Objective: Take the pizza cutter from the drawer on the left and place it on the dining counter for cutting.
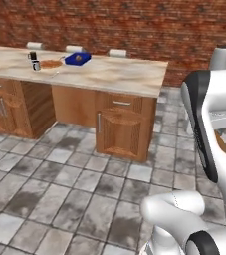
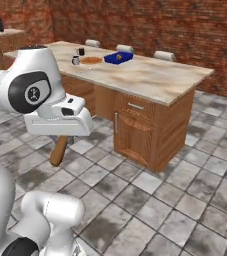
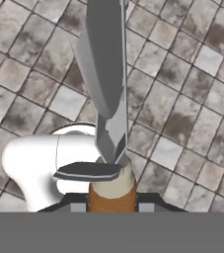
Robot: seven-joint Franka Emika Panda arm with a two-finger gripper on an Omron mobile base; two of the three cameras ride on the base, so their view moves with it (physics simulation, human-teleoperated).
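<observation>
The pizza cutter (image 3: 106, 74) is up off the floor in the gripper (image 3: 112, 195), clamped by its brown wooden handle. The hand view gives the blade — a grey wheel seen nearly edge-on, held in a grey fork that runs into the pale top of the handle, with grey floor tiles (image 3: 182, 113) beneath it. The right base view shows the other end instead: the brown handle (image 2: 59, 151) pokes down and to the left from under the white hand. In the left base view just a sliver of brown shows behind the arm. The dining counter (image 1: 119, 74) stands well apart from the cutter, across the tiled floor — its marble top carries a blue dish (image 1: 77, 59), a flat orange-brown round (image 1: 51, 63) and two small dark shakers (image 1: 34, 60), with pale stools (image 2: 164, 55) along the far side.
</observation>
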